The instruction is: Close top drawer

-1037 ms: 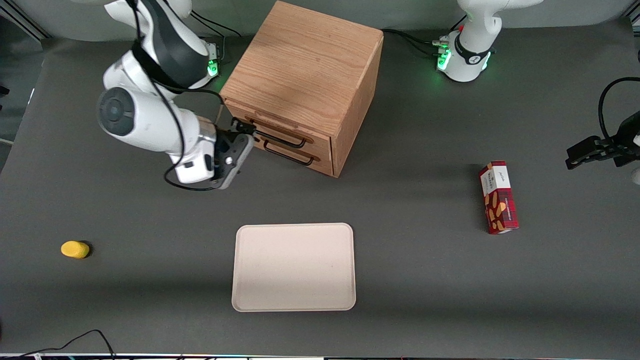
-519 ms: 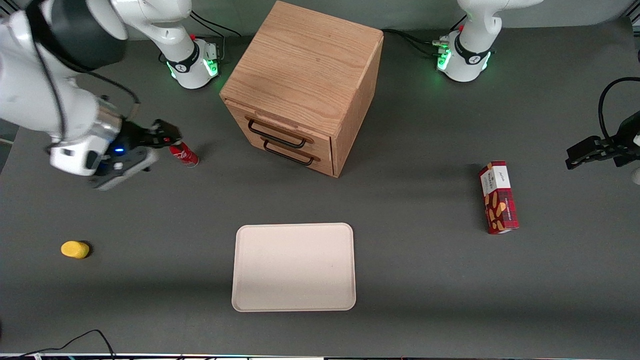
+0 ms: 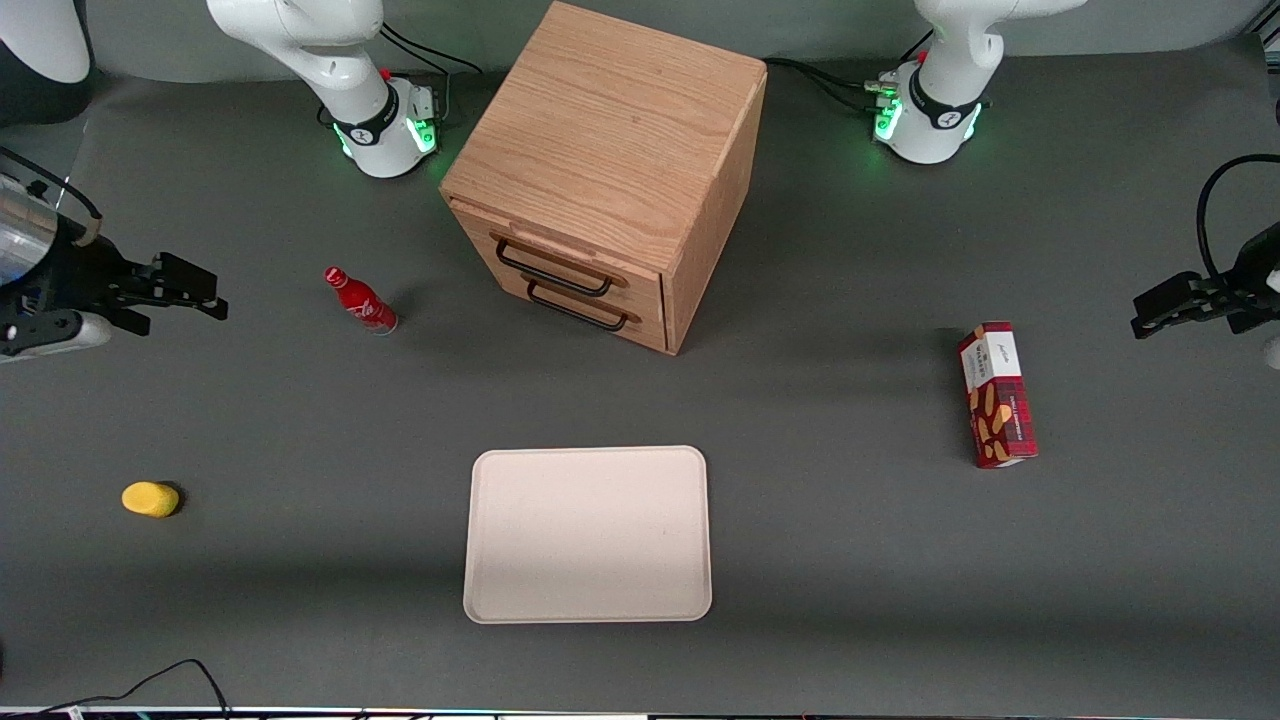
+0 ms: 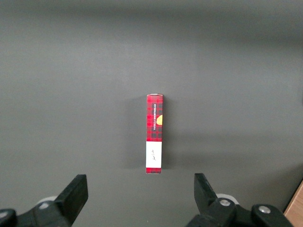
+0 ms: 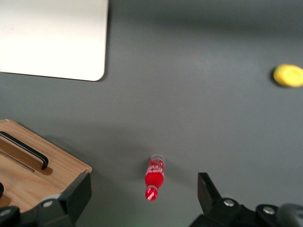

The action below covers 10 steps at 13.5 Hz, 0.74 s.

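From where I stand the job looks finished. The top drawer (image 3: 556, 262) sits in the front of the oak cabinet (image 3: 610, 150), its face about level with the lower drawer (image 3: 585, 308) under it, both thin black handles lying close against the wood. I see no dark gap along its upper edge, so I judge it pushed home, though a hair of play would not show from here. The gripper (image 3: 185, 290) hangs well away from the cabinet, out at the working arm's end of the tabletop (image 3: 850, 520), above bare surface and touching nothing. Its jaws stand wide apart and empty; the wrist view shows the 2 fingers (image 5: 75, 196) spread with the little red bottle (image 3: 360, 300) lying on the tabletop between them, far below. Nothing seems left but for the arm to settle
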Available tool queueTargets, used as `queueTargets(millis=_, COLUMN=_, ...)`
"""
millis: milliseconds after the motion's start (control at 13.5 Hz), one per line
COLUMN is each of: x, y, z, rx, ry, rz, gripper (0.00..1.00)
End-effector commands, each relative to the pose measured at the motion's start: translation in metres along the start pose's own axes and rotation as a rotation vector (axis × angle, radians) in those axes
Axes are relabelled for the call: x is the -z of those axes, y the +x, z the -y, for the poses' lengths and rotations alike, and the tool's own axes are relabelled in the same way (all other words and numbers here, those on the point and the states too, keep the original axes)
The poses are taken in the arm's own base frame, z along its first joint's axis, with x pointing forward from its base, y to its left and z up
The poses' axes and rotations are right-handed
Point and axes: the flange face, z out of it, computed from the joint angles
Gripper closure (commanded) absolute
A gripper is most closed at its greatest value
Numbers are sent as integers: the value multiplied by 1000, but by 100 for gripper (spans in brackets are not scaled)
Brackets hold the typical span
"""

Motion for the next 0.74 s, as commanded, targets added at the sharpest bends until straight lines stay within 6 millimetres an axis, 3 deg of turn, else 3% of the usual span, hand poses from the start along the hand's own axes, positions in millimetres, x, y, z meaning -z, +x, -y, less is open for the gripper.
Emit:
queueTargets(millis=0, x=6, y=-25, z=0, rx=-121, ry=-85, rz=1, gripper=0)
queueTargets(millis=667, x=10, y=-15, z=-15, rx=-190, ry=-99, rz=-77, gripper=0)
